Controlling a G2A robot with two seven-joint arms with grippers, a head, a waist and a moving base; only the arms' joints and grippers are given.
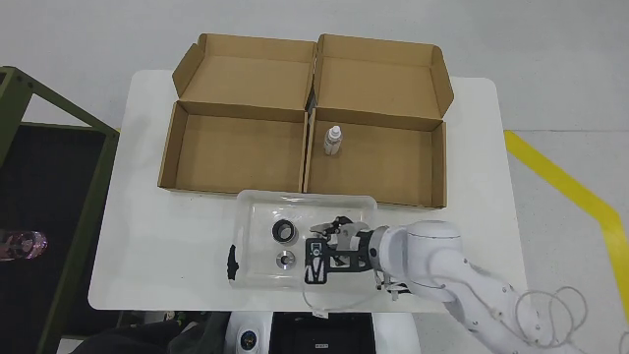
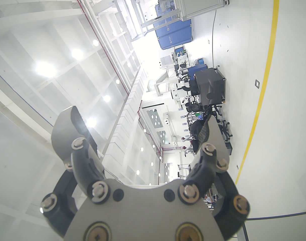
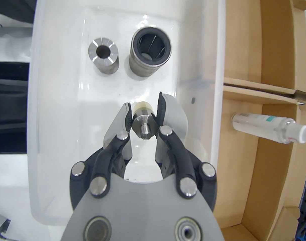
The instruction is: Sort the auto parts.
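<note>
In the middle of the right wrist view, the right gripper (image 3: pixel 144 107) is nearly closed on a small threaded stud (image 3: pixel 142 124). Its pads pinch the round steel body inside the clear tray (image 3: pixel 218 51). Whether the stud has left the tray floor I cannot tell. The hold sits far out at the fingertips on a smooth cylinder, so a quick lift may let the stud twist or slip. It could then fall against the black-lined bushing (image 3: pixel 150 51) or the steel collar (image 3: pixel 103 55) in the upper middle. A low carry rightward may clip the tray wall, or topple the bottle (image 3: pixel 263 124) in the cardboard box (image 3: pixel 245 164). The left gripper (image 2: pixel 142 115) gapes wide, empty.
</note>
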